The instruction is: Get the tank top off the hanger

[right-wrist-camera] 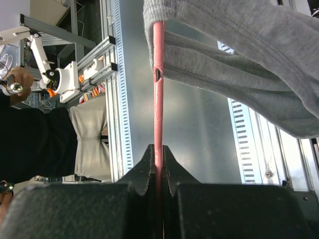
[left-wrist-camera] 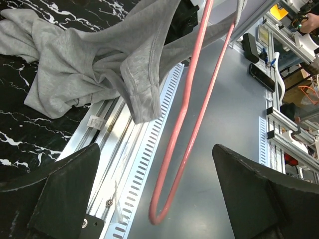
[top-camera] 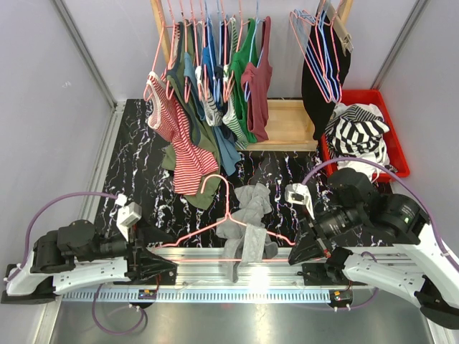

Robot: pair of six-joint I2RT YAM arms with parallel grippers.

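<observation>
A grey tank top (top-camera: 247,218) is bunched over the middle of a pink wire hanger (top-camera: 208,228) at the table's near edge. My right gripper (top-camera: 307,247) is shut on the hanger's right end; the right wrist view shows the pink wire (right-wrist-camera: 158,99) pinched between the jaws, with grey cloth (right-wrist-camera: 239,59) draped over it above. My left gripper (top-camera: 159,266) is open and empty beside the hanger's left end. In the left wrist view the hanger's bent end (left-wrist-camera: 174,164) hangs between the wide-apart fingers (left-wrist-camera: 65,189) without touching them, and the tank top (left-wrist-camera: 99,64) lies beyond.
A rack at the back holds several garments on hangers (top-camera: 208,79) and empty hangers (top-camera: 319,54). A red bin (top-camera: 394,154) with striped clothes stands at back right. A wooden base (top-camera: 290,125) sits behind. An aluminium rail (top-camera: 215,283) runs along the near edge.
</observation>
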